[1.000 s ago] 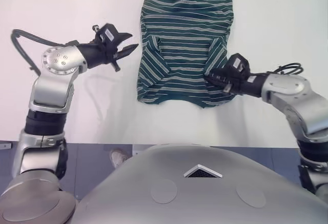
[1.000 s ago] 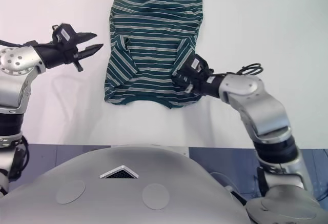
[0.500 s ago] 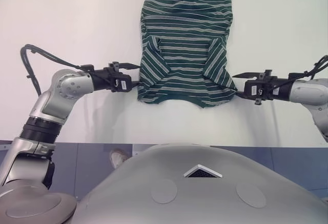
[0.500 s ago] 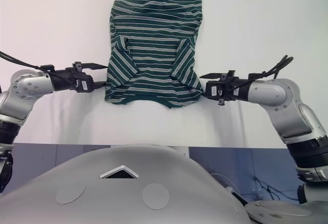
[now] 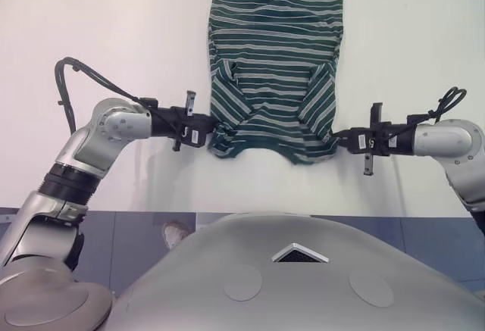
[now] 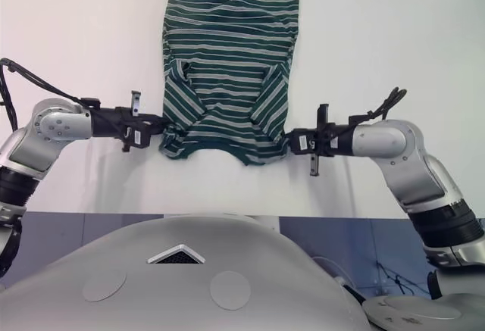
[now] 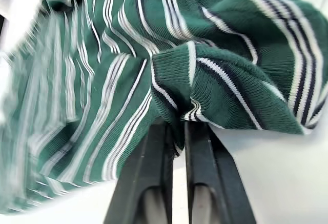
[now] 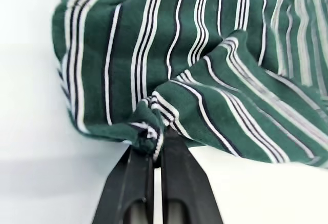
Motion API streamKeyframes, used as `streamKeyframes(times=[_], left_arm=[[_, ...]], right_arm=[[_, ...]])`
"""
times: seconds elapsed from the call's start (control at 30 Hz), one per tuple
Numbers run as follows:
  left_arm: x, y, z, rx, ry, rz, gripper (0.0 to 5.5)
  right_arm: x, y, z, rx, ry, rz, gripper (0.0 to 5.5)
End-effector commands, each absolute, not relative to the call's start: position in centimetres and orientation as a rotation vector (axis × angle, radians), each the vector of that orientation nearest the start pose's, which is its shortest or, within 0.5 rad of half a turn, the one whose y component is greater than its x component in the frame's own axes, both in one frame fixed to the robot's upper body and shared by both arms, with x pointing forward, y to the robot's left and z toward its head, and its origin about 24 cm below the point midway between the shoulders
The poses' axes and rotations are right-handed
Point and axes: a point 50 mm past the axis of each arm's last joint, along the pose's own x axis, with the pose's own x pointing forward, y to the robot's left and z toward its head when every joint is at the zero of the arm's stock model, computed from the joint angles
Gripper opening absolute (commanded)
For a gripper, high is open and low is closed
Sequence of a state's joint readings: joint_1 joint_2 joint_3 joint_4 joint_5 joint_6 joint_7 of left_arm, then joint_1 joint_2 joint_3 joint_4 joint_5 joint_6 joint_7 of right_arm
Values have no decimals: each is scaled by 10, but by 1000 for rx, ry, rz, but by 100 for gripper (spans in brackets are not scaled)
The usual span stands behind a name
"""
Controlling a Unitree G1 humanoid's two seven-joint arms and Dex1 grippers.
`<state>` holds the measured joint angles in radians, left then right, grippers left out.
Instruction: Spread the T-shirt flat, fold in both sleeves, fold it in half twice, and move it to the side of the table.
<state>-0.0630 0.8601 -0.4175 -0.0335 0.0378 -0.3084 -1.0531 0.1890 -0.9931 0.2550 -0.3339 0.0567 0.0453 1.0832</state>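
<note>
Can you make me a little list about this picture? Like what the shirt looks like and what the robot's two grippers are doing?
shirt: green T-shirt with white stripes, lying a bit wrinkled
where: on the white table
sleeves: both folded in over the middle
left gripper: shut, pinching the T-shirt's near left corner
right gripper: shut, pinching the near right corner
fold in half: not done yet
</note>
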Motion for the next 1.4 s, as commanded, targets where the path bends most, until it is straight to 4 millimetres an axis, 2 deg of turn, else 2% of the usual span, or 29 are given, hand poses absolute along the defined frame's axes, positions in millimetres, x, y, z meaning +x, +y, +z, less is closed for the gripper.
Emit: streamKeyframes(times=[0.03, 0.1, 0.2, 0.23, 0.37, 0.43, 0.5, 0.57, 0.7, 0.73, 0.83, 0.9, 1.0, 1.07, 1.13, 1.17, 1.2, 1.27, 1.3, 1.4], left_arm=[[164, 203, 75, 432, 738, -1708, 1], [180, 196, 96, 303, 671, -1646, 1], [224, 196, 113, 189, 611, -1466, 1], [244, 197, 115, 143, 594, -1384, 1], [328, 184, 117, -27, 487, -1086, 1], [353, 179, 113, -87, 475, -984, 1], [369, 180, 102, -116, 495, -852, 1], [375, 182, 90, -111, 526, -759, 1], [376, 185, 69, -73, 584, -627, 1], [375, 187, 65, -71, 591, -591, 33], [376, 193, 59, -95, 582, -462, 82], [376, 198, 57, -126, 576, -386, 82], [375, 211, 54, -201, 567, -255, 82], [375, 216, 55, -220, 534, -243, 82], [378, 209, 67, -214, 426, -387, 82], [378, 203, 74, -202, 375, -494, 87], [374, 191, 78, -157, 343, -644, 67], [358, 165, 76, -45, 375, -922, 27], [348, 153, 71, 31, 418, -1023, 2], [325, 137, 52, 216, 526, -1152, 1]], right_arm=[[145, -207, 92, -387, 661, 1551, 0], [162, -207, 103, -267, 605, 1458, 0], [190, -217, 111, -82, 566, 1296, 0], [203, -221, 110, -12, 556, 1226, 0], [272, -226, 100, 182, 493, 923, 0], [305, -227, 93, 213, 500, 780, 0], [332, -221, 91, 258, 506, 700, 0], [351, -210, 87, 259, 515, 655, 0], [369, -196, 77, 256, 546, 561, 0], [371, -196, 75, 256, 549, 530, 32], [376, -195, 76, 328, 521, 470, 85], [385, -200, 87, 439, 417, 370, 85], [393, -222, 102, 660, 268, 154, 85], [392, -223, 101, 540, 271, 163, 85], [387, -205, 93, 246, 292, 372, 85], [381, -194, 87, 102, 308, 492, 62], [373, -183, 77, -57, 339, 609, 41], [361, -168, 60, -261, 396, 750, 0], [358, -164, 54, -334, 421, 792, 0], [361, -154, 52, -405, 437, 820, 0]])
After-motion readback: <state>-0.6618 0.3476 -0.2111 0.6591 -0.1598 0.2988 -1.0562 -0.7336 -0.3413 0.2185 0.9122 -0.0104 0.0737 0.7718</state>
